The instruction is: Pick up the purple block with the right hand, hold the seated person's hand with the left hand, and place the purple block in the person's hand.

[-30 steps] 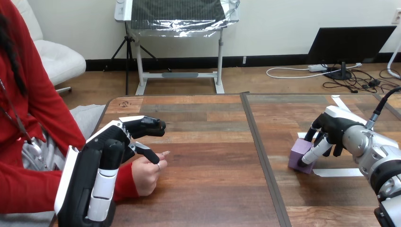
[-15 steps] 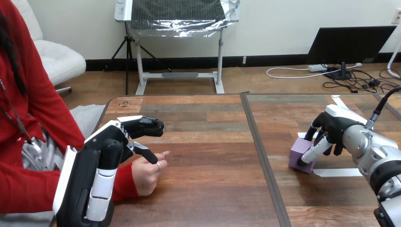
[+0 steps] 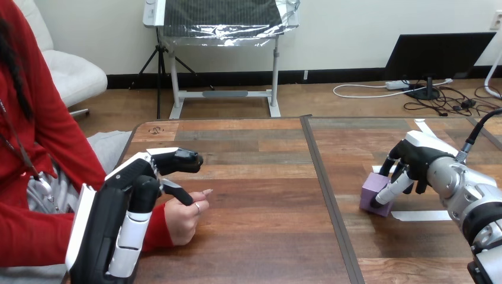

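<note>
The big wooden surface (image 3: 266, 236) has most of the job left on it, I think: nothing is lifted and nothing is handed over yet. The left hand (image 3: 139, 183) hovers well above the person's hand (image 3: 180, 220) near the left edge. Its fingers (image 3: 180, 158) are half curled, not wrapped round it. The right hand (image 3: 417, 160) is near the right edge, with its fingers curled round the purple block (image 3: 373, 192). The block sits on the surface, with the thumb on its near side and the other fingers behind it.
</note>
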Robot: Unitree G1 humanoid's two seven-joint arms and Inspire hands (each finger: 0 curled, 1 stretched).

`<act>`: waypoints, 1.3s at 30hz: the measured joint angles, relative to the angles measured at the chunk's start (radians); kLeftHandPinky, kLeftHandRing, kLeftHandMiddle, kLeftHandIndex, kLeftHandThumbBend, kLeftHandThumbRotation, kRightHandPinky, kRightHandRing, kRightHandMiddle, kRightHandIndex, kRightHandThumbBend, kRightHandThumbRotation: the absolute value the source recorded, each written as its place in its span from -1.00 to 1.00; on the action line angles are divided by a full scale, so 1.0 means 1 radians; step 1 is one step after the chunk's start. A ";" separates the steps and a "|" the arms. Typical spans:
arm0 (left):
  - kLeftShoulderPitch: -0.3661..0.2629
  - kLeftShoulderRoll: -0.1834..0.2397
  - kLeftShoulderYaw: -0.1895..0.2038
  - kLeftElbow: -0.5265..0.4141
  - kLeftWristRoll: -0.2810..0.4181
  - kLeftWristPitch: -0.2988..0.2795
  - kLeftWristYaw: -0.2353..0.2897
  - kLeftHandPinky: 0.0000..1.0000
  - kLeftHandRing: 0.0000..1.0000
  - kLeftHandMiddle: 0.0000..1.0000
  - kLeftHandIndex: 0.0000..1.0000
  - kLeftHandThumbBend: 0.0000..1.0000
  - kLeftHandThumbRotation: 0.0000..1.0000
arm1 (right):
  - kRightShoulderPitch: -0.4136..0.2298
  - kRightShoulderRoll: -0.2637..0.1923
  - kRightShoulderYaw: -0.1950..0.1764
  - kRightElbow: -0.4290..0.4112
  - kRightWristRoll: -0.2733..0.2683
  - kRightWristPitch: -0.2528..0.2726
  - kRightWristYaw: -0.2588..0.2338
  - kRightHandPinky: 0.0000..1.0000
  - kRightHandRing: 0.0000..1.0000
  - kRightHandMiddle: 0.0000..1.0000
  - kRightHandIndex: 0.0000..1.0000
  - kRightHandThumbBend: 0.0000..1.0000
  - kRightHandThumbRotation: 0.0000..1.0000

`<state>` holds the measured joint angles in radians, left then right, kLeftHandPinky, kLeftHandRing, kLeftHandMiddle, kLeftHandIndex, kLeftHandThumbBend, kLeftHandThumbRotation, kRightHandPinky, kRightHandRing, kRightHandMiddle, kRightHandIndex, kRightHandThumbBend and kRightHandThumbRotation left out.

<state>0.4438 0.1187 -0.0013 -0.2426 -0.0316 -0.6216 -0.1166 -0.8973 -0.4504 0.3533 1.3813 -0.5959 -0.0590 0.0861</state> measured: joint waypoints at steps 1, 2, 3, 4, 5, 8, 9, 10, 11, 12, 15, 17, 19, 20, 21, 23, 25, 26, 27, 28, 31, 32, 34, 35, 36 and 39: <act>0.001 0.000 0.004 0.000 0.008 -0.002 0.006 -0.01 0.31 0.28 0.20 0.06 0.95 | 0.001 0.001 -0.001 0.000 0.001 0.000 -0.002 -0.17 -0.06 0.05 0.05 0.52 -1.00; 0.001 0.000 0.009 -0.001 0.017 -0.004 0.013 -0.01 0.30 0.28 0.20 0.07 0.94 | 0.002 0.002 -0.001 0.000 0.001 -0.001 -0.005 -0.17 -0.06 0.05 0.05 0.52 -1.00; 0.002 0.000 0.014 -0.002 0.027 -0.004 0.020 0.00 0.30 0.27 0.20 0.08 0.93 | 0.003 0.003 -0.001 0.000 0.001 -0.002 -0.006 -0.16 -0.05 0.06 0.05 0.52 -1.00; 0.002 0.000 0.019 -0.003 0.036 -0.005 0.028 0.01 0.29 0.27 0.19 0.08 0.91 | 0.004 0.004 -0.001 0.000 0.001 -0.004 -0.009 -0.16 -0.05 0.06 0.05 0.52 -1.00; 0.002 0.000 0.024 -0.005 0.045 -0.005 0.037 0.01 0.29 0.27 0.19 0.08 0.89 | 0.005 0.004 -0.001 0.000 0.002 -0.007 -0.011 -0.16 -0.05 0.06 0.05 0.52 -1.00; 0.002 0.000 0.038 -0.006 0.064 -0.009 0.061 0.02 0.29 0.27 0.20 0.09 0.87 | 0.008 0.006 -0.001 0.000 0.002 -0.017 -0.017 -0.15 -0.04 0.06 0.05 0.51 -1.00; 0.002 0.000 0.045 -0.006 0.073 -0.011 0.069 0.03 0.30 0.27 0.20 0.10 0.86 | 0.008 0.007 -0.001 0.000 0.002 -0.020 -0.018 -0.15 -0.04 0.06 0.06 0.51 -1.00; 0.002 0.001 0.052 -0.006 0.084 -0.014 0.076 0.04 0.30 0.28 0.21 0.13 0.85 | 0.009 0.008 -0.002 0.000 0.003 -0.022 -0.019 -0.15 -0.04 0.06 0.06 0.51 -1.00; 0.002 0.002 0.059 -0.007 0.097 -0.015 0.082 0.06 0.31 0.28 0.22 0.15 0.83 | 0.009 0.008 -0.002 0.000 0.003 -0.024 -0.020 -0.14 -0.04 0.06 0.06 0.51 -1.00; 0.002 0.005 0.067 -0.008 0.112 -0.017 0.090 0.07 0.31 0.29 0.22 0.17 0.83 | 0.010 0.009 -0.002 0.000 0.004 -0.027 -0.020 -0.14 -0.03 0.07 0.06 0.50 -1.00; 0.002 0.010 0.095 -0.014 0.169 -0.017 0.111 0.15 0.35 0.32 0.26 0.39 0.70 | 0.011 0.010 -0.003 0.000 0.007 -0.034 -0.021 -0.13 -0.03 0.07 0.06 0.50 -1.00; 0.003 0.012 0.111 -0.021 0.201 -0.012 0.121 0.19 0.39 0.36 0.30 0.49 0.61 | 0.012 0.010 -0.004 0.000 0.009 -0.038 -0.023 -0.15 -0.05 0.05 0.06 0.50 -1.00; 0.005 0.014 0.128 -0.033 0.237 -0.002 0.126 0.22 0.42 0.40 0.33 0.58 0.50 | 0.014 0.010 -0.007 0.000 0.011 -0.045 -0.024 -0.16 -0.06 0.04 0.06 0.50 -1.00; 0.006 0.017 0.138 -0.040 0.255 0.004 0.127 0.23 0.43 0.41 0.35 0.63 0.43 | 0.014 0.010 -0.008 0.000 0.013 -0.049 -0.024 -0.17 -0.07 0.03 0.06 0.50 -1.00; 0.008 0.020 0.144 -0.045 0.269 0.008 0.129 0.24 0.44 0.43 0.37 0.66 0.38 | 0.014 0.010 -0.008 0.000 0.013 -0.051 -0.025 -0.17 -0.07 0.03 0.06 0.50 -1.00; 0.010 0.028 0.159 -0.058 0.297 0.020 0.130 0.27 0.48 0.49 0.43 0.80 0.17 | 0.015 0.010 -0.010 0.000 0.017 -0.057 -0.026 -0.20 -0.10 0.00 0.06 0.51 -1.00; 0.012 0.037 0.174 -0.073 0.322 0.038 0.126 0.28 0.50 0.52 0.46 0.86 0.04 | 0.016 0.010 -0.012 0.000 0.023 -0.064 -0.030 -0.21 -0.11 -0.01 0.06 0.50 -1.00; 0.012 0.042 0.180 -0.079 0.331 0.047 0.124 0.28 0.51 0.54 0.47 0.89 -0.03 | 0.017 0.010 -0.014 0.000 0.027 -0.067 -0.032 -0.22 -0.12 -0.01 0.05 0.50 -1.00; 0.012 0.047 0.186 -0.087 0.344 0.058 0.121 0.28 0.52 0.55 0.48 0.91 -0.08 | 0.017 0.010 -0.016 0.000 0.031 -0.071 -0.034 -0.23 -0.12 -0.02 0.05 0.50 -1.00; 0.012 0.053 0.192 -0.094 0.356 0.068 0.118 0.28 0.52 0.56 0.50 0.93 -0.13 | 0.018 0.010 -0.017 0.000 0.034 -0.074 -0.037 -0.23 -0.13 -0.02 0.05 0.50 -1.00; 0.013 0.071 0.211 -0.116 0.399 0.102 0.108 0.27 0.54 0.61 0.54 0.97 -0.24 | 0.020 0.010 -0.025 0.000 0.047 -0.086 -0.043 -0.25 -0.15 -0.04 0.04 0.49 -1.00; 0.013 0.078 0.216 -0.123 0.414 0.114 0.104 0.27 0.54 0.61 0.55 0.98 -0.25 | 0.021 0.010 -0.029 0.000 0.049 -0.090 -0.044 -0.25 -0.15 -0.04 0.04 0.48 -1.00; 0.013 0.089 0.225 -0.137 0.447 0.142 0.099 0.26 0.54 0.62 0.56 0.99 -0.27 | 0.023 0.010 -0.035 0.000 0.052 -0.097 -0.047 -0.26 -0.16 -0.04 0.04 0.48 -1.00; 0.013 0.096 0.229 -0.143 0.464 0.153 0.097 0.25 0.53 0.62 0.57 0.99 -0.28 | 0.023 0.010 -0.037 -0.001 0.053 -0.101 -0.048 -0.27 -0.17 -0.05 0.04 0.48 -1.00; 0.012 0.101 0.231 -0.146 0.480 0.161 0.097 0.24 0.53 0.62 0.57 0.99 -0.29 | 0.024 0.010 -0.039 -0.001 0.054 -0.103 -0.049 -0.27 -0.17 -0.05 0.04 0.48 -1.00; 0.012 0.117 0.240 -0.149 0.532 0.174 0.097 0.22 0.50 0.61 0.57 1.00 -0.32 | 0.027 0.010 -0.044 -0.001 0.062 -0.114 -0.054 -0.29 -0.19 -0.06 0.03 0.47 -1.00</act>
<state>0.4555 0.2362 0.2384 -0.3918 0.5009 -0.4477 -0.0198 -0.8700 -0.4407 0.3094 1.3806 -0.5340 -0.1727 0.0326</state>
